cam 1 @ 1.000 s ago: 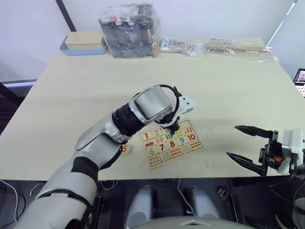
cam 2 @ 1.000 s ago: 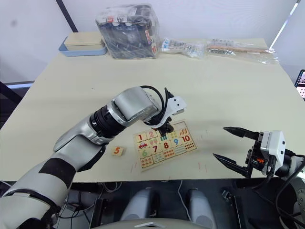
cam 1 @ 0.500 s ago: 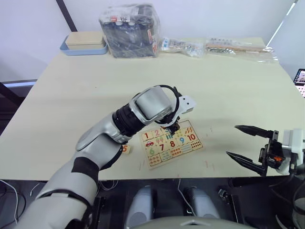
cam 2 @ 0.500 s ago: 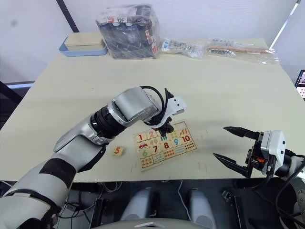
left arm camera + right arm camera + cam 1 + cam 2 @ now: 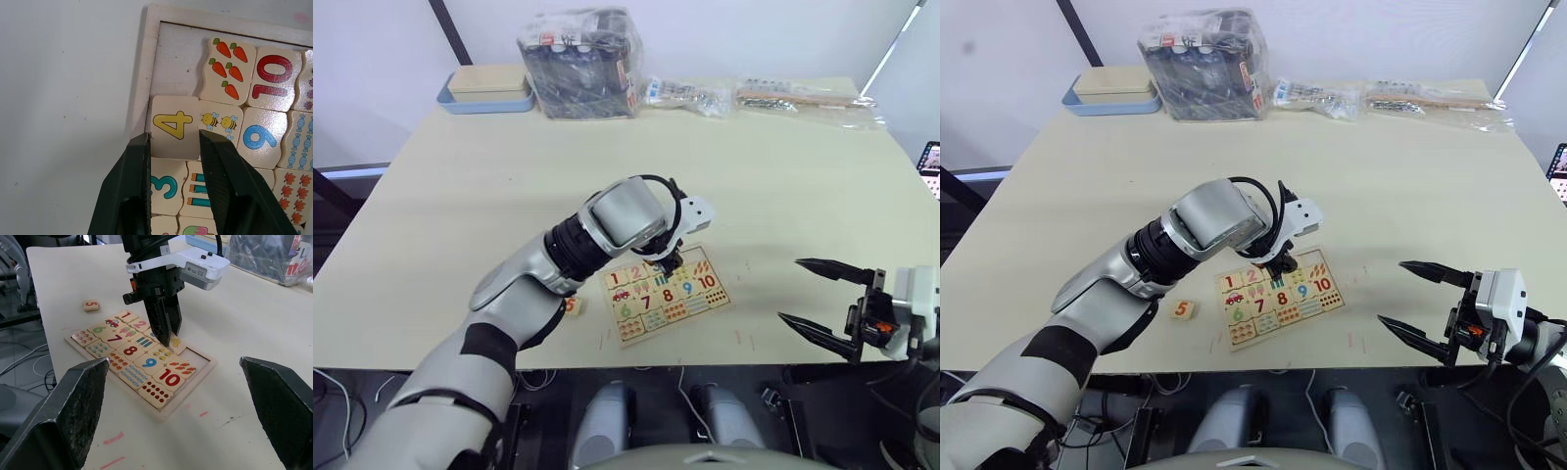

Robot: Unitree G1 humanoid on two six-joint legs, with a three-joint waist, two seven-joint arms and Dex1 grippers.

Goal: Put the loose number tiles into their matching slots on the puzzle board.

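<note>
The puzzle board (image 5: 148, 58) lies near the table's front edge, with its rows of number and picture tiles in place. My left gripper (image 5: 173, 139) stands over the board's top row, shut on the yellow number 4 tile (image 5: 175, 125). That tile sits slightly askew beside the 3, its edge over the bee tile. Past it, an empty slot (image 5: 177, 63) shows next to the carrot tile. A loose number 5 tile (image 5: 1181, 309) lies on the table left of the board. My right gripper (image 5: 1392, 291) hangs open off the board's right side, holding nothing.
At the table's back edge stand a pale box on a blue tray (image 5: 1111, 93), a clear bag of dark packets (image 5: 1203, 64) and flat plastic packets (image 5: 1430, 98). A few red marks (image 5: 204, 414) dot the tabletop by the board.
</note>
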